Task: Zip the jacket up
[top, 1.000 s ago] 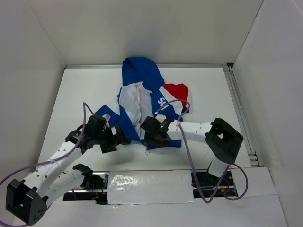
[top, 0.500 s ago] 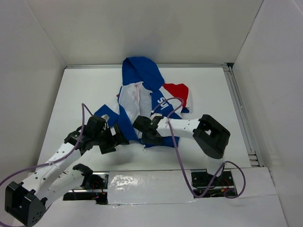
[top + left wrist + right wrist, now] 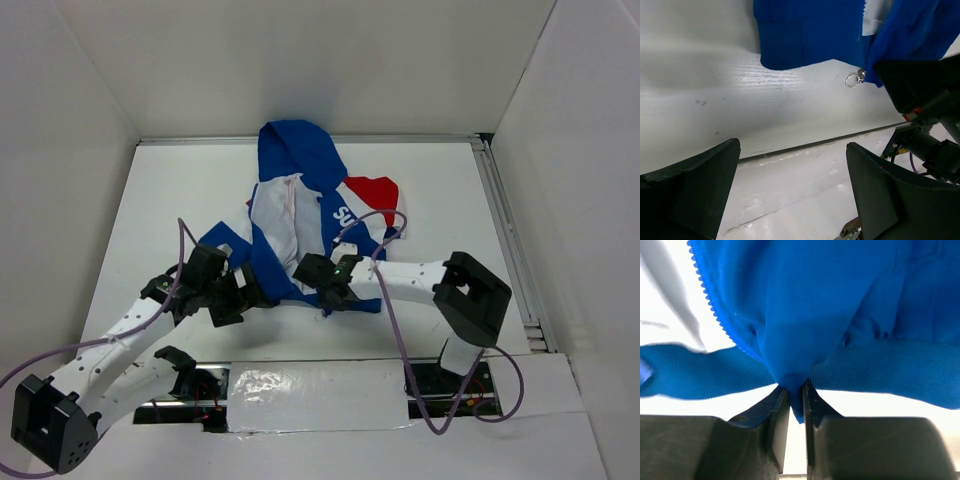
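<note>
We see the jacket [image 3: 310, 215] lying in the middle of the table [image 3: 170, 190], a soft royal-blue knit with a red shoulder panel and white lettering. Its front is open on a pale, smooth lining. Its long axis runs from the table's near edge to its far edge: the hood points at the far edge and the ribbed hem faces the near one.

The overhead view gives us that whole outline, and both arms meeting at the hem, toward the table's near edge. Only the wrist cameras give the detail. From the right wrist, the right gripper [image 3: 796, 395] has its two dark, flat-faced fingers drawn in narrow on a bunched fold of blue cloth at the ribbed band, with a tongue of fabric poking down between them. A row of blue zipper teeth [image 3: 715, 310] slants away on the left of that fold.

From the left wrist, the left gripper [image 3: 792, 150] has its jaws spread wide with nothing in them (just glossy, white-painted table surface between the fingers). Beyond it, a small metal ring [image 3: 855, 79] hangs at the bottom corner of the zipper edge, just beside the rounded, ribbed corner of the other front panel.
</note>
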Robot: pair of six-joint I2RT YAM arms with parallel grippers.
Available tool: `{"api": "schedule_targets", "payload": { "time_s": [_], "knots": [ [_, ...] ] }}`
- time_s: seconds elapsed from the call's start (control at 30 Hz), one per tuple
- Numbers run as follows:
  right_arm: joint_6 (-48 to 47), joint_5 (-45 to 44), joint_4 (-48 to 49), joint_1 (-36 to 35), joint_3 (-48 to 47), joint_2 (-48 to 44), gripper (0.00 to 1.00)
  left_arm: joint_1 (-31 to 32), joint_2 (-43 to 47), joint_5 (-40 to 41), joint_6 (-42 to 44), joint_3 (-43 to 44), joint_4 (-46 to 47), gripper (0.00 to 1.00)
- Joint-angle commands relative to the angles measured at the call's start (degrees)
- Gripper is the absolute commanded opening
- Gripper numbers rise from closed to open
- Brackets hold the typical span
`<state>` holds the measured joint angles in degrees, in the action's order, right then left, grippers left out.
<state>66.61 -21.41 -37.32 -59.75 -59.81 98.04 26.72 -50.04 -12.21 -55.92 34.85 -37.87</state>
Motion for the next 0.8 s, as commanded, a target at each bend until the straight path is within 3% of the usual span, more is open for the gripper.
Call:
{"api": "schedule_targets", "payload": {
  "time_s": [0.0, 0.17, 0.23, 0.27, 0.53, 0.77],
  "knots": [
    [-2.2, -1.7, 3.7, -0.4, 2.8, -7.2, 0.2, 0.4, -1.5, 0.4, -0.7, 1.4, 0.9, 0.99],
    [-5.9, 0.7, 5.2, -0.5, 3.7, -8.7, 0.25, 0.9, -3.7, 1.0, -0.9, 1.7, 1.5, 0.99],
    [-6.7, 0.7, 5.8, -0.5, 4.2, -8.9, 0.22, 1.0, -4.5, 1.0, -0.8, 1.9, 1.8, 0.99],
    [-6.9, 1.0, 6.6, -0.4, 4.5, -9.1, 0.15, 1.1, -4.7, 1.0, -0.7, 2.0, 2.1, 0.99],
    [-11.5, 5.8, 10.3, -0.2, 9.6, -16.2, 0.18, 1.6, -9.4, -0.6, 0.5, 1.9, 6.7, 0.99],
    [-17.6, 15.7, 18.0, 2.0, 15.9, -19.0, 0.16, 8.3, -16.7, -0.2, 0.4, 4.7, 12.9, 0.99]
  ]
}}
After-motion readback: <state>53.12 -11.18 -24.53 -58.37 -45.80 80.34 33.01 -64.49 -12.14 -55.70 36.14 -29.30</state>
